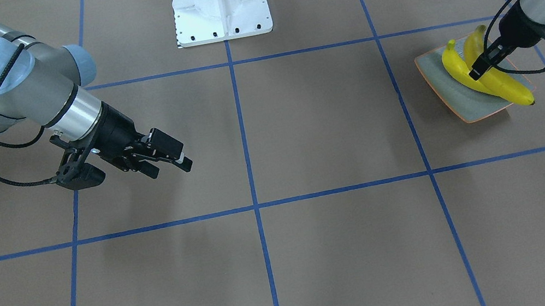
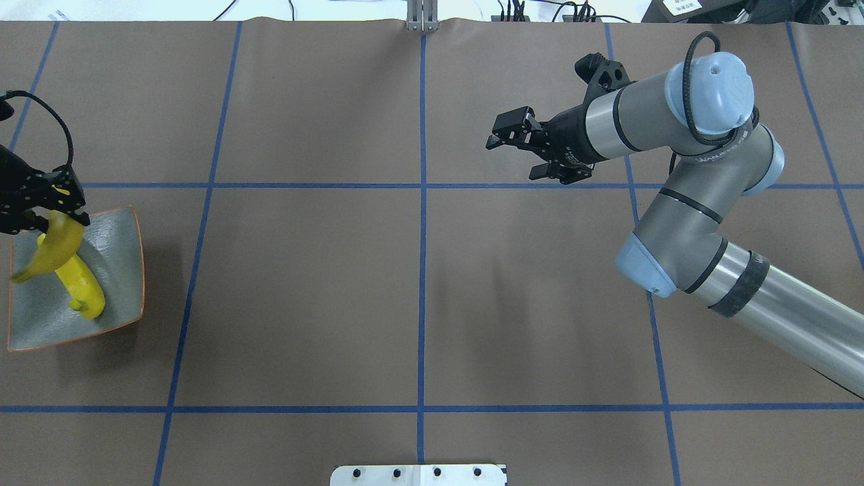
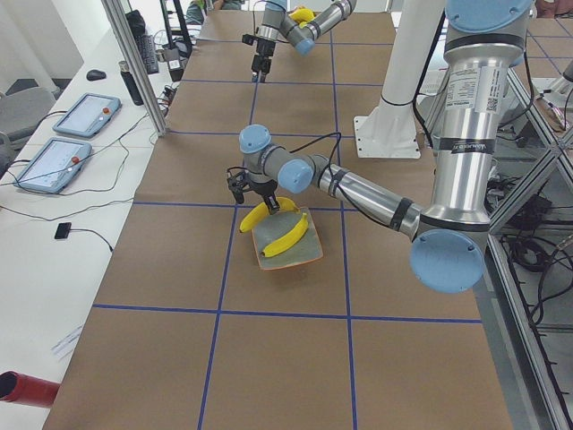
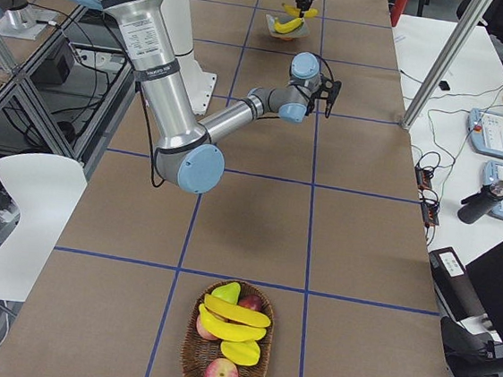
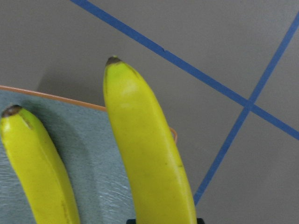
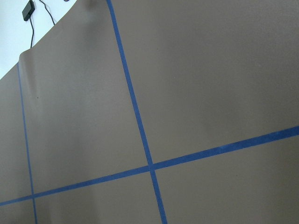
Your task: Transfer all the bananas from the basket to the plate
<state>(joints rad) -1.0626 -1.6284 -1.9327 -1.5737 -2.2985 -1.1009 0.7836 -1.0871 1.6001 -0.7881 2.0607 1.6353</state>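
Two bananas (image 4: 237, 312) top the pile in the wicker basket (image 4: 187, 348), nearest in the exterior right view, at the robot's right end of the counter (image 4: 361, 254). Same basket: reddish round fruit (image 4: 221, 376) and yellow-green fruit (image 4: 241, 351) under and beside them. Basket is well apart from both arms.

Next out, the right arm (image 2: 675, 108) reaches over the middle of the counter. Right jaws open, fingers spread, nothing between them, hanging above the brown counter near a blue tape line (image 2: 422, 270). Right wrist view shows counter, tape and, at top left, a white surface with a small black device and cables.

White robot base (image 1: 219, 1) stands at the robot-side edge of the counter, between the arms.

Far end, robot's left: grey-green plate (image 2: 118, 229) with orange rim, on the counter. Lying banana (image 2: 84, 290) rests on the plate. Left jaws closed on the held banana (image 2: 57, 244), over the plate. Held banana crosses over the lying one in the overhead view; cannot tell whether they touch. Left wrist view: the held banana's dark tip is past the plate rim, over the counter. Left arm (image 3: 358, 190) comes in from the robot side.
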